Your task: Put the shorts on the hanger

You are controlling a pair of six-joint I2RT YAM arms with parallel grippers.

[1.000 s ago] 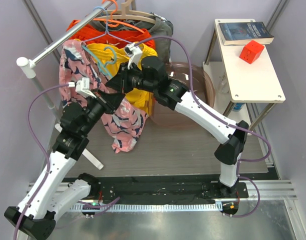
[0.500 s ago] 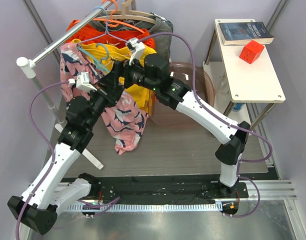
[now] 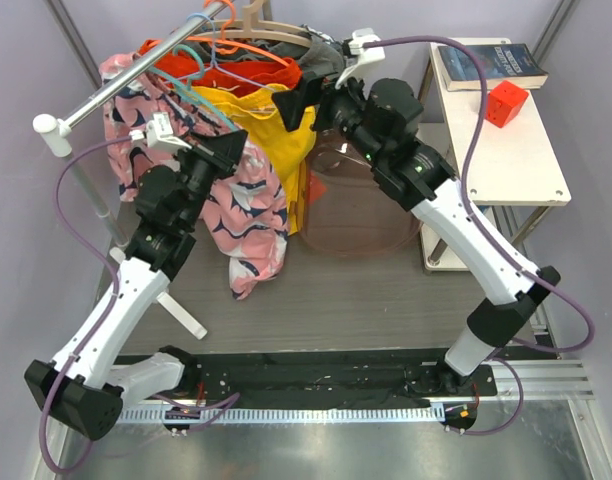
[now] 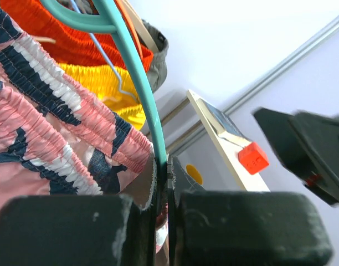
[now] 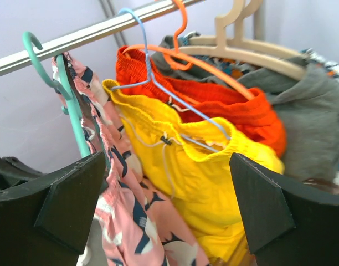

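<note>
Left gripper (image 4: 163, 166) pinched shut on thin teal plastic hanger (image 4: 137, 72), likely steadying it while pink shark-print fabric shorts (image 4: 42, 116) drape over; right gripper (image 3: 296, 100) wide open, empty.

Robot lab cell: bare lilac walls (image 3: 21, 250), metal base rail (image 3: 546, 380), bolted arms (image 3: 468, 232).

The left arm (image 3: 116, 310) and the right arm (image 3: 476, 240) have smooth white shells on their long links and rounded black housings at the joints. A purple cable (image 3: 58, 215) loops loosely beside the left one, and a second purple lead (image 3: 416, 40) arcs over the right. Each wrist carries a small white fitting (image 3: 156, 135). The left claw (image 4: 167, 183) has blocky, scuffed matt-black fingers. The right claw (image 5: 167, 194) has black wedge-shaped ones.
</note>
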